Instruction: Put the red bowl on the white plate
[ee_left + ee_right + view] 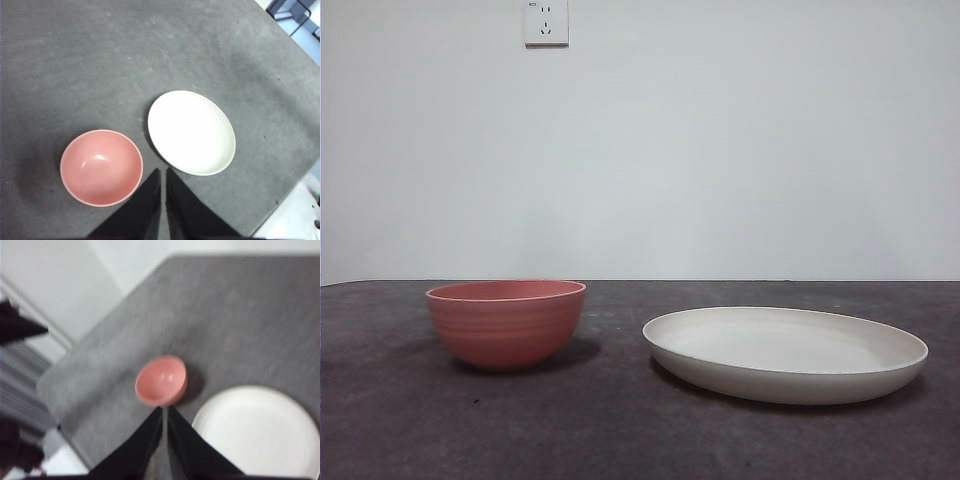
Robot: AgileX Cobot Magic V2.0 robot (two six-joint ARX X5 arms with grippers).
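We count one table, dark grey and matte, bearing two things: one plate and one bowl. The plate, the wider of the two, lies flat with its hollow facing up. The bowl stands upright beside it, mouth up, its axis vertical; being round, neither has a long axis to speak of. In the front view the bowl sits left of the plate, a bare strip of table between them, so they do not touch. On the wall behind we see one white socket. The left gripper hangs high above the table, jaws clenched on nothing; the right gripper likewise hangs high, jaws pressed together, empty.
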